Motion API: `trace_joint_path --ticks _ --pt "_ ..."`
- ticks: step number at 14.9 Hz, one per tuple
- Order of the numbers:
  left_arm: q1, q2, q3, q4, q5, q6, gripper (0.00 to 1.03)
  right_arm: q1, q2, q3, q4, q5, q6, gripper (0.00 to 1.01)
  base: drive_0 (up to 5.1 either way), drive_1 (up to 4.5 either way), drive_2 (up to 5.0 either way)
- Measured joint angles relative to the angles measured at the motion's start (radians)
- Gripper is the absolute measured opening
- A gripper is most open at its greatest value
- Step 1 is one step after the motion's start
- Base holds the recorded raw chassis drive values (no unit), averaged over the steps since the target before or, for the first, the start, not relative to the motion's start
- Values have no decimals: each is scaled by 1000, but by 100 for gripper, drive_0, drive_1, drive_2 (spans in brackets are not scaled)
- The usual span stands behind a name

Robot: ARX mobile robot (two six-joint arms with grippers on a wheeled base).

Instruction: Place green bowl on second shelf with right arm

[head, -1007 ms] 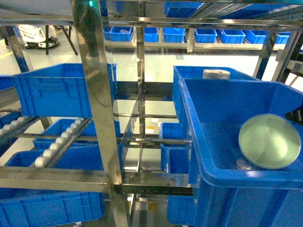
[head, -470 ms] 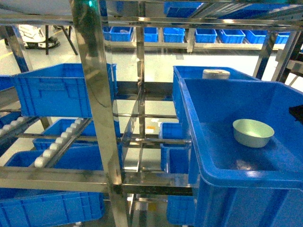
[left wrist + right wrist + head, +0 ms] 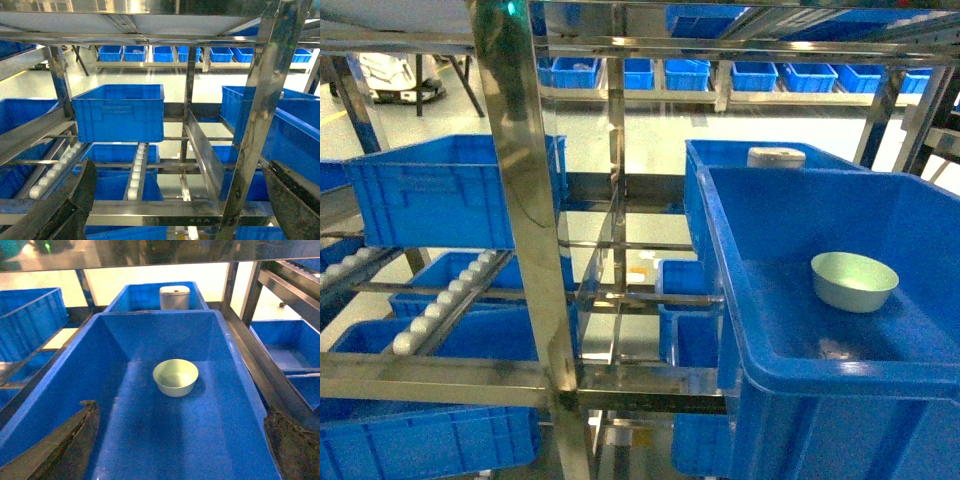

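Head view first: steel racking (image 3: 525, 200) fills the frame, uprights and roller lanes with blue bins on several levels, more bins lined up along the far wall. Biggest thing near me is the blue tote (image 3: 790, 370) on the right side of the rack, open-topped, with a second tote (image 3: 135, 297) butted up behind it holding a white cylindrical container (image 3: 174, 296). Green bowl (image 3: 854, 281) sits upright on the floor of the near tote, roughly mid-floor, touching neither wall, nothing gripping it. From the right wrist camera I see the right gripper (image 3: 180, 440) only as two dark fingertips at the lower corners, spread wide apart with the bowl (image 3: 175, 377) framed between and beyond them, well clear of both tips. Left gripper (image 3: 180, 200) likewise shows its fingers spread and empty, looking at the rack from the left bay. My read: bowl is down and let go, so placement looks essentially done, provided this tote level counts as the second shelf. Next move, I judge, is pulling the right arm straight back without clipping the tote rim.
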Motion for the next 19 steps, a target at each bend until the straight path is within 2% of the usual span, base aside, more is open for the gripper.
trace_joint_path --ticks 3,4,5,6,10,13,14,15,16,19 --pt "0 0 0 0 0 0 98 -58 -443 -79 -352 -75 -4 98 0 0 0" --pt "0 0 0 0 0 0 98 -67 -514 -79 -388 -82 -4 98 0 0 0" --pt "0 0 0 1 0 0 98 -70 -519 -74 -387 -84 -5 98 0 0 0" --pt "0 0 0 0 0 0 98 -54 -528 -126 -235 -51 -6 91 0 0 0" --pt "0 0 0 -2 0 0 98 1 -604 -240 -98 5 -6 71 0 0 0" --pt "0 0 0 0 0 0 98 63 -666 -307 -81 72 -6 40 0 0 0" --pt "0 0 0 0 0 0 98 90 -694 -339 -83 97 -6 23 0 0 0" --pt "0 0 0 0 0 0 98 160 -722 -359 -92 184 -6 10 0 0 0" --pt "0 0 0 0 1 0 98 220 -746 -376 -95 205 -10 2 0 0 0" --pt "0 0 0 0 0 0 98 212 -790 -407 -106 224 -11 2 0 0 0"
